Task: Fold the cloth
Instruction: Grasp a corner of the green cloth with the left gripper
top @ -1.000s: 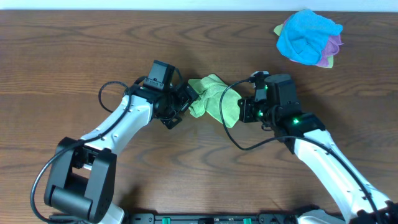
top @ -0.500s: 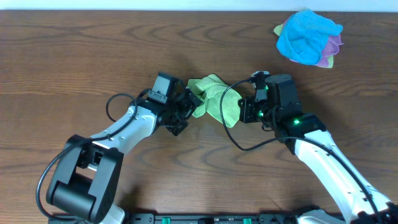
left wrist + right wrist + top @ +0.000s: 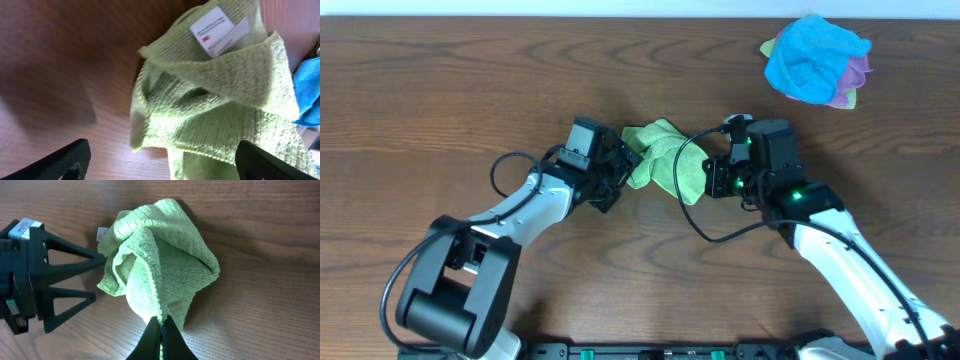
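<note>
Cloth [image 3: 660, 155]: mid-counter [image 3: 440, 80], bunched in peaked heap between both arms; tag [image 3: 217, 30] on side facing left arm.
Right pincer [image 3: 160, 330]: clamped on cloth's hem.
Left pincer [image 3: 623, 168]: fingers apart at cloth's left edge, nothing gripped.
Step, as judged: gain second hold, spread flat before folding. Take single corner layer near tag, not whole bunch; draw apart low over wood.
Room: bare counter left and front. Blue pile [image 3: 815, 58] well apart, far right.
</note>
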Controlling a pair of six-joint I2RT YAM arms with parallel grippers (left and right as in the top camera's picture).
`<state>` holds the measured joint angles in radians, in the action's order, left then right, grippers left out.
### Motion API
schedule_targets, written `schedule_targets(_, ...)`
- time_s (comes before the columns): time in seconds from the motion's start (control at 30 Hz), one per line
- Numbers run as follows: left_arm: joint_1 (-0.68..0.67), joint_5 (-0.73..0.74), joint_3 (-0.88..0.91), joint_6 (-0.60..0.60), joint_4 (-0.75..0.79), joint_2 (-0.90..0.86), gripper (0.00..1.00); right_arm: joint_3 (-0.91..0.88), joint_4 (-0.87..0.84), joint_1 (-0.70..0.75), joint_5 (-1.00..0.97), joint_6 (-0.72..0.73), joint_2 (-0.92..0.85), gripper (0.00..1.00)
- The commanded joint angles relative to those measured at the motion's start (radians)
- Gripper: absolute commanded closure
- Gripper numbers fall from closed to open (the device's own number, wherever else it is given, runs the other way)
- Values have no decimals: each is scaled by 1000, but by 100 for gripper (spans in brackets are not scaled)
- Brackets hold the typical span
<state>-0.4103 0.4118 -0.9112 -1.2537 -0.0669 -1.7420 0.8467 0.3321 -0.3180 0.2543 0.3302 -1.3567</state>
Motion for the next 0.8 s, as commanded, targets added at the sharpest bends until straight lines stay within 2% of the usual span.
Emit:
schedule_targets(0.0, -16, -18, 7, -19, 17, -41, 6, 16, 1, 8, 10, 14, 17, 99)
schedule_targets(0.13, -27, 10, 7, -42, 69, -79, 7, 16, 2, 8, 13, 14, 17, 99)
schedule_targets(0.2, -31, 11, 7, -53, 81, -95, 11, 16, 2, 8, 13, 14, 17, 99)
schedule_targets(0.3, -31, 9, 7, -56, 88, -102, 24, 16, 3, 8, 16, 14, 17, 99)
schedule_targets(0.37, -31, 6, 7, -55, 102, -102, 39, 16, 3, 8, 16, 14, 17, 98)
schedule_targets(0.5, -31, -1, 7, -50, 125, -102, 94, 16, 2, 8, 16, 14, 17, 99)
schedule_targets(0.77, 5, 40, 2, 95, 157, -89, 94, 16, 2, 11, 11, 13, 17, 99)
